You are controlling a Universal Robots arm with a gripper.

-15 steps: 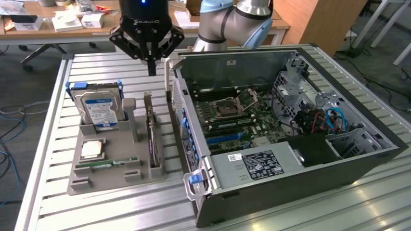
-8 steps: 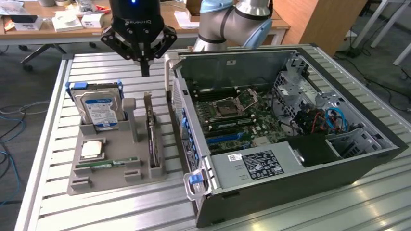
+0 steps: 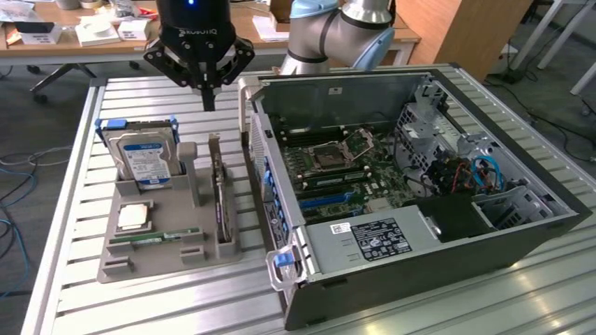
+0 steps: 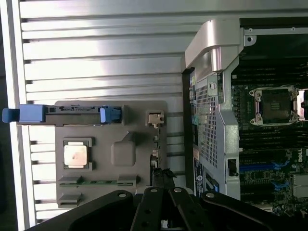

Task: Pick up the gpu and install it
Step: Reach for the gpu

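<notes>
My claw [image 3: 208, 103] hangs pressed together, empty, over the gpu [image 3: 217, 187]; I judge it stiff, light, fragile, best pinched along its top edge

One each: gpu [image 3: 218, 188], hard drive [image 3: 144, 159], processor [image 3: 135, 216], memory stick [image 3: 155, 239], tray [image 3: 167, 259], computer case [image 3: 484, 255].

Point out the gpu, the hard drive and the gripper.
gpu [image 3: 219, 192], exterior view, middle of the upright card.
hard drive [image 3: 144, 162], exterior view, its blue-white label.
gripper [image 3: 209, 103], exterior view, between its fingertips.
</notes>
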